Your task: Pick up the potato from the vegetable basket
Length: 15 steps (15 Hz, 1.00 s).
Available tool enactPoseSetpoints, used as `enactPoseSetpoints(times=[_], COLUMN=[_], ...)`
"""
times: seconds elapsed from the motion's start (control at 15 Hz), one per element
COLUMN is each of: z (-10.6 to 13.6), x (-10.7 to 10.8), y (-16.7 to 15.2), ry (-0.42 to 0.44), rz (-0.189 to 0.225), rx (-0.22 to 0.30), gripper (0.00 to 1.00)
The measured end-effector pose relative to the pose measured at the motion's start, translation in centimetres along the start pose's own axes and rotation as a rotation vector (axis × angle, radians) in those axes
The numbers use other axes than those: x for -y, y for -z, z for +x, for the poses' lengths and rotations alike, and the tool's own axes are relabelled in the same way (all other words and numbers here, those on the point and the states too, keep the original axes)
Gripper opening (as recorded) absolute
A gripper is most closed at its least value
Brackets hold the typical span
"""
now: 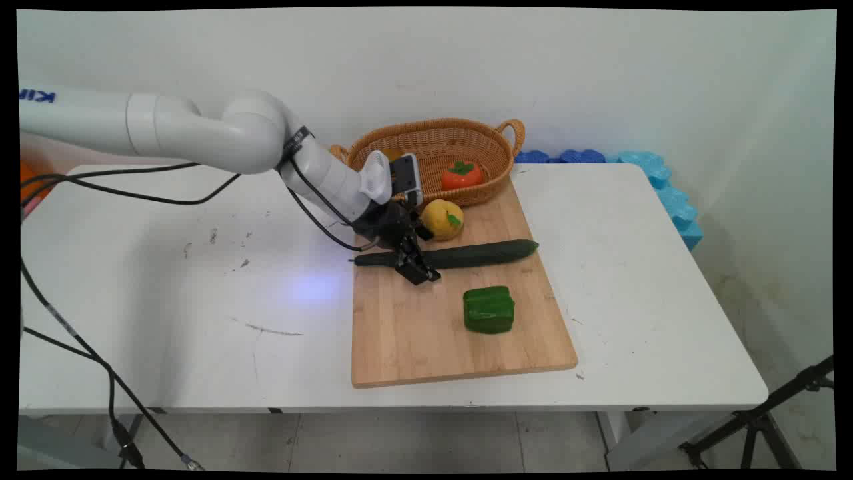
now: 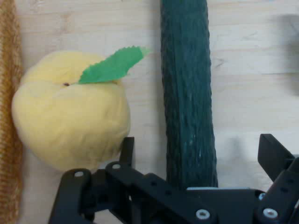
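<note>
A long dark green cucumber (image 1: 486,254) (image 2: 187,93) lies across the far part of a wooden cutting board (image 1: 413,333). My gripper (image 1: 416,267) (image 2: 201,154) is down over the cucumber's left part and open, one finger on each side, with a gap between each finger and the skin. In the hand view the left fingertip (image 2: 127,149) is close to a yellow fruit with a green leaf (image 1: 443,219) (image 2: 70,121), which sits just beyond the cucumber. A green bell pepper (image 1: 489,309) rests on the board nearer the front.
A wicker basket (image 1: 426,143) (image 2: 8,70) stands at the board's far edge, holding an orange-red fruit (image 1: 462,176). Blue foam pieces (image 1: 666,193) line the table's far right edge. Black cables hang at the left.
</note>
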Motion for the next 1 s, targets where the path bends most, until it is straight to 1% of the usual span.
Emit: enactPoseSetpoints(times=[0.47,0.73,1.0], z=[0.9,1.7,2.7], x=[0.8,2.0,4.1], y=[4.3,6.8,9.0], ry=[0.037,0.049,0.06], rz=[-0.002,0.009,0.035], rx=[0.001,0.005,0.006], gripper=[1.0,1.0,1.0])
